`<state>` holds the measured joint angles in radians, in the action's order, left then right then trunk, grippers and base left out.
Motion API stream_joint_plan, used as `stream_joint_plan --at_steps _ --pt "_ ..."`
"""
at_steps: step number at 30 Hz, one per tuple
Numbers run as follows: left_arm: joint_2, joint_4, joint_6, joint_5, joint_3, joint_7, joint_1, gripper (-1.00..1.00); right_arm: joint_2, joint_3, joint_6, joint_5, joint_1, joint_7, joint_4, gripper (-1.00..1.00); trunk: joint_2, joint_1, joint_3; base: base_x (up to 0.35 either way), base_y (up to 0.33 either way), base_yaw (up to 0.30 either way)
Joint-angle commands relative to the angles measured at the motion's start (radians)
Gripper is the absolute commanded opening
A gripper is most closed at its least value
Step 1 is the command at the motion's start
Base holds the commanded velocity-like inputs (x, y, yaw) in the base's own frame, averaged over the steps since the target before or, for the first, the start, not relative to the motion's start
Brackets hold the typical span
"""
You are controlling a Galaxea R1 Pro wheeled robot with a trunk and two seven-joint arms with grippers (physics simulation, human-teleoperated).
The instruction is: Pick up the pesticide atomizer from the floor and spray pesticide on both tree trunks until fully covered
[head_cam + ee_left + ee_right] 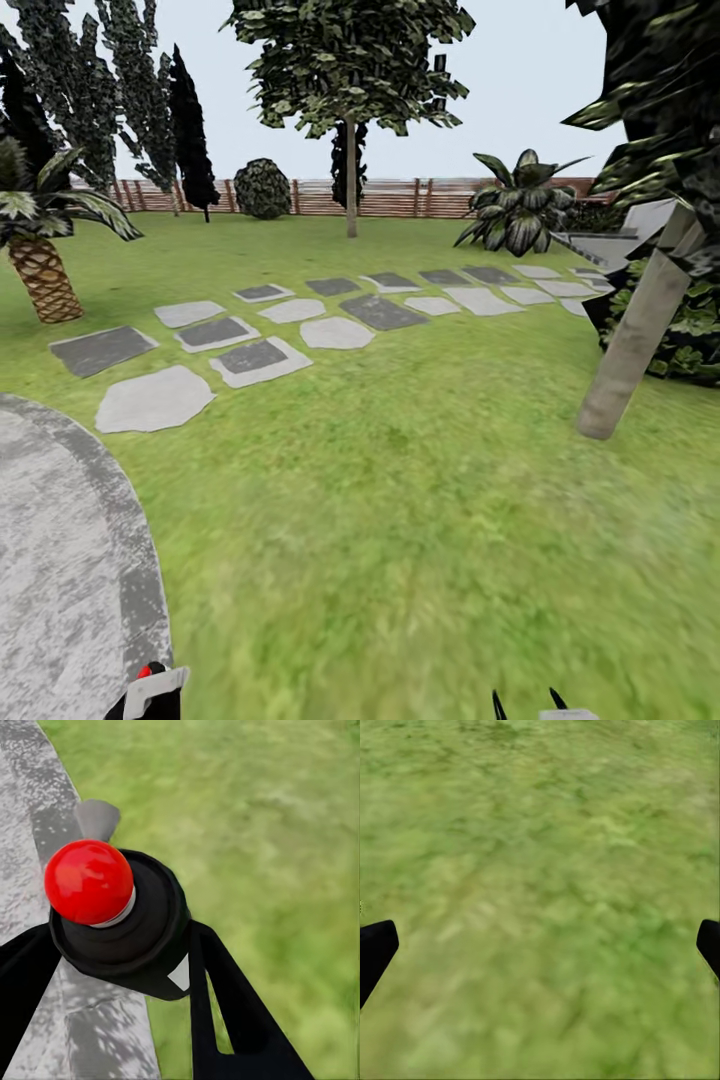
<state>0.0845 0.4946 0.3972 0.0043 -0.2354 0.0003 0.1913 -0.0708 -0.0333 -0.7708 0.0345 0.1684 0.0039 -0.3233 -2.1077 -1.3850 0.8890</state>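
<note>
Red-capped atomizer [112,911] gripped in left jaws — no readable label — right jaws spread wide over grass [547,870].

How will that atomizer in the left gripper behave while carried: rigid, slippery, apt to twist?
Probably rigid: the atomizer shows a hard black body and a glossy red cap, with nothing sagging. Possibly slippery: the body is round and smooth where the left gripper closes around it, so it might rotate. Its weight can't be judged; any liquid inside is hidden. The right gripper is open above grass.
</note>
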Motion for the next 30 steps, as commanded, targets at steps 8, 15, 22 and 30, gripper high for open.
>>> stream_joint_plan --at_steps 8,15,22,30 --pt "0.000 -0.001 0.003 0.001 -0.002 0.001 0.001 -1.00 0.002 -0.006 -0.174 0.002 0.001 0.002 0.114 1.00 0.000 0.000 -0.003 0.286 -0.198 0.088" --pt "0.000 -0.001 0.003 0.006 -0.005 0.001 0.001 -1.00 0.002 -0.007 -0.176 0.003 0.001 0.002 0.118 1.00 0.000 0.000 -0.003 0.288 -0.193 0.003" --pt "0.000 -0.001 0.003 0.009 -0.007 0.001 0.001 -1.00 0.002 -0.003 -0.173 0.004 0.001 0.005 0.128 1.00 0.000 0.000 -0.003 0.325 -0.101 0.000" --pt "-0.002 -0.001 0.002 0.010 -0.007 0.001 0.001 -1.00 0.005 -0.001 -0.173 0.003 0.000 0.007 0.218 1.00 0.000 0.000 -0.003 0.340 -0.009 0.000"
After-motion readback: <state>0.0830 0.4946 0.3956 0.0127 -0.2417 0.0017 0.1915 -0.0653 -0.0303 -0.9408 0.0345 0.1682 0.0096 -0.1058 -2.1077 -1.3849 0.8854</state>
